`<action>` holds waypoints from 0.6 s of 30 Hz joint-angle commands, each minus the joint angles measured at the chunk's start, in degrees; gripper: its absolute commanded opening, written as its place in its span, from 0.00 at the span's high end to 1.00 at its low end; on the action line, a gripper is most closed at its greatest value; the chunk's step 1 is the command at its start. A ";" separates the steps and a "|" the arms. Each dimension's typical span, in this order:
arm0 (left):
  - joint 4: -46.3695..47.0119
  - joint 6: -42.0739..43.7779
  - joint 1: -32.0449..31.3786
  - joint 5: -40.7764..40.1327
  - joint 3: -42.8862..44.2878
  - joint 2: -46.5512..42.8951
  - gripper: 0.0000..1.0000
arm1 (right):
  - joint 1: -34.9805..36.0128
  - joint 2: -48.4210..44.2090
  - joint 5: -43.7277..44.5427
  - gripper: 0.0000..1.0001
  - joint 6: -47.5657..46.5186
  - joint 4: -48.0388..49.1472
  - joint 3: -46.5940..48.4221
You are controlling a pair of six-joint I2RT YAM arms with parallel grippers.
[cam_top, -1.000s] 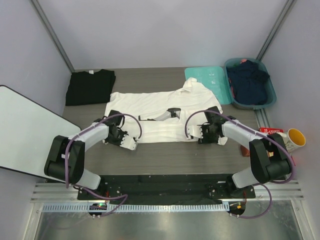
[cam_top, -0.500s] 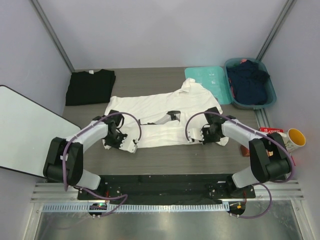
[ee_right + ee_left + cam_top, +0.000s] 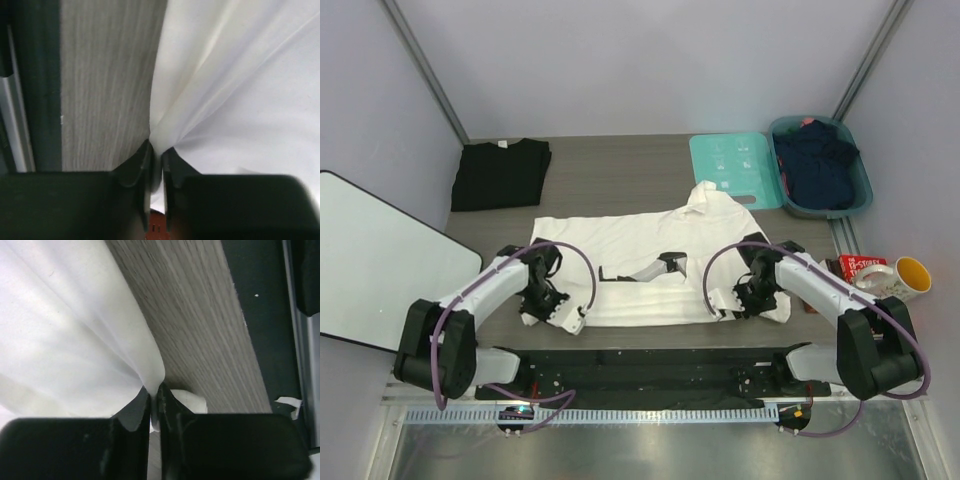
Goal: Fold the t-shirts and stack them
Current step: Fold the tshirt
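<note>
The white t-shirt (image 3: pixel 640 255) lies spread across the table's middle, its near edge drawn toward the front. My left gripper (image 3: pixel 542 300) is shut on the shirt's near left corner; in the left wrist view the cloth (image 3: pixel 75 340) is pinched between the fingers (image 3: pixel 154 405). My right gripper (image 3: pixel 752 297) is shut on the near right corner; the right wrist view shows the cloth (image 3: pixel 240 90) pinched the same way (image 3: pixel 156 165). The black t-shirt (image 3: pixel 501 172) lies folded at the back left.
A teal board (image 3: pixel 734 167) lies at the back right beside a teal bin (image 3: pixel 855 195) of dark clothes. A mug with a yellow inside (image 3: pixel 912 273) and a red box (image 3: pixel 848 263) sit at the right edge. A white panel (image 3: pixel 375 265) stands at left.
Both grippers have pulled the white shirt's near corners toward the table's front edge. The shirt has slid partly off the teal board, but still covers its near left corner.
</note>
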 commanded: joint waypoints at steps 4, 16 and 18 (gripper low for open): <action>-9.37 -2.47 0.03 2.67 5.55 -2.47 0.27 | 0.28 -1.44 -1.95 0.60 2.40 -10.37 5.89; 4.66 -17.13 0.65 0.94 22.86 0.50 0.01 | -5.42 14.77 -6.88 0.58 36.36 13.07 29.61; 10.11 -23.19 1.70 -1.09 27.69 8.93 0.06 | -8.49 20.41 -7.84 0.59 41.41 18.26 34.19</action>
